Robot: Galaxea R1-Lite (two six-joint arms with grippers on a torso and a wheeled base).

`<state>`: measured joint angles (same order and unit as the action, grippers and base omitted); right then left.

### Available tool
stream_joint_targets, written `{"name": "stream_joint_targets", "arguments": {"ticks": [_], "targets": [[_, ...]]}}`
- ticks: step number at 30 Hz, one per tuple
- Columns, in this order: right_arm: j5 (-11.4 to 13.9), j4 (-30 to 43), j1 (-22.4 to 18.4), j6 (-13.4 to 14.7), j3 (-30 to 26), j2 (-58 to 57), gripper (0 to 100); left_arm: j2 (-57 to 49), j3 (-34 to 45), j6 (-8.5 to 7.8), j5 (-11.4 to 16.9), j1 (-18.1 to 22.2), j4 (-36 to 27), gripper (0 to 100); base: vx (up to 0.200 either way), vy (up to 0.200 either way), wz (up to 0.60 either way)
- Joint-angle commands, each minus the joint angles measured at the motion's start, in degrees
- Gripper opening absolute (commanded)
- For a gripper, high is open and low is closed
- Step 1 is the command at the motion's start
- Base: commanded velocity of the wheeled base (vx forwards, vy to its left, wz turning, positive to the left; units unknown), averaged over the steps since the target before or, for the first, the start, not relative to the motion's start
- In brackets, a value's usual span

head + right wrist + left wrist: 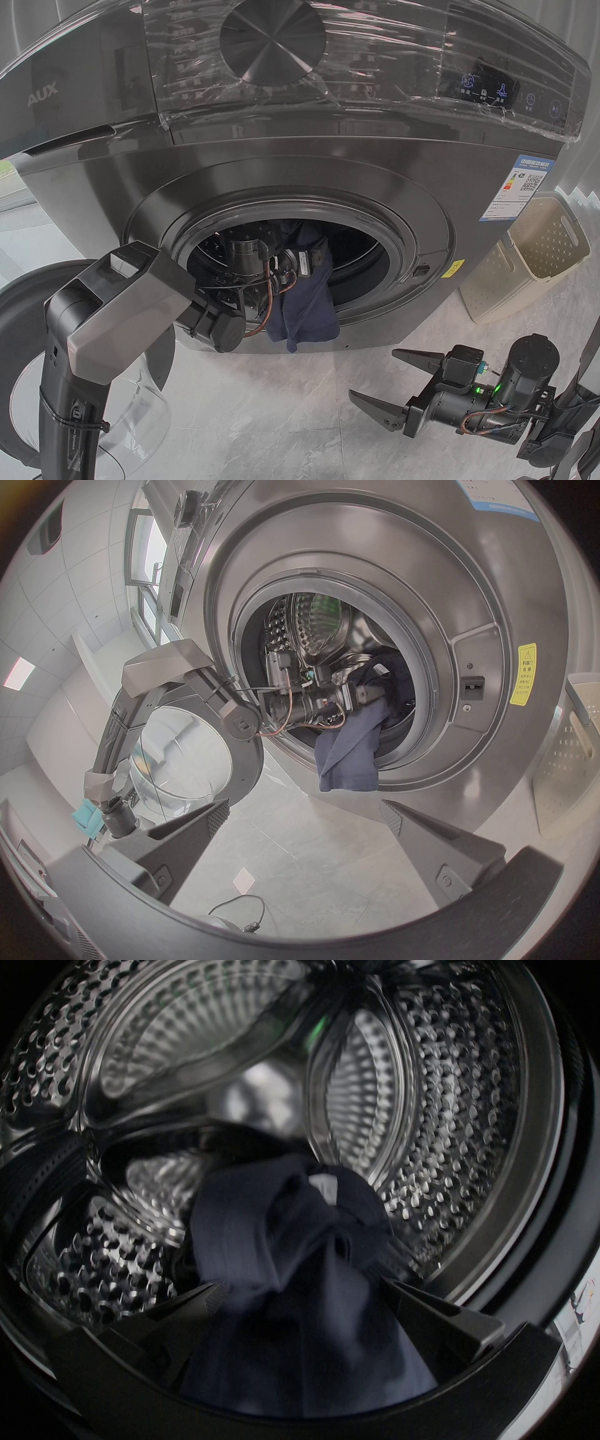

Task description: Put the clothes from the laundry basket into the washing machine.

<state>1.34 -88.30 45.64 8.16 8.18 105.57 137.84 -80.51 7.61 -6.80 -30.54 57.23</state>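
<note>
The grey washing machine point(350, 169) stands with its round opening uncovered. A dark blue garment point(306, 306) hangs over the lower rim of the opening, part inside the drum and part down the front. My left arm's wrist point(294, 262) is inside the opening. In the left wrist view my left gripper point(306, 1291) is open in the drum point(450, 1116), the garment point(275, 1229) bunched between and beyond its fingers. My right gripper point(373, 374) hovers open and empty above the floor, right of the opening. The right wrist view shows the garment point(350, 755) below my left arm.
The machine's door point(19, 350) is swung open at the left, its glass bowl point(181, 761) facing out. A beige laundry basket point(537, 262) stands right of the machine against its side. Grey tiled floor point(281, 412) lies in front.
</note>
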Motion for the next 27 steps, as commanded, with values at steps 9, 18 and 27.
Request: {"name": "stream_joint_targets", "arguments": {"ticks": [9, 18, 27], "targets": [[-0.02, -0.03, 0.33, 0.02, -0.01, 0.16, 100, -4.68, 11.95, -0.4, 5.22, -1.37, -3.71, 100, 0.0, 0.0, 0.0], [-0.02, -0.03, 0.33, 0.02, 0.17, 0.07, 100, -1.08, 7.91, -1.1, 4.96, -1.19, -3.71, 0, 0.0, 0.0, 0.0], [-0.02, -0.03, 0.33, 0.02, 0.43, 0.07, 100, 0.76, -11.16, 2.06, -1.37, 1.18, -3.8, 0, 0.0, 0.0, 0.0]]}}
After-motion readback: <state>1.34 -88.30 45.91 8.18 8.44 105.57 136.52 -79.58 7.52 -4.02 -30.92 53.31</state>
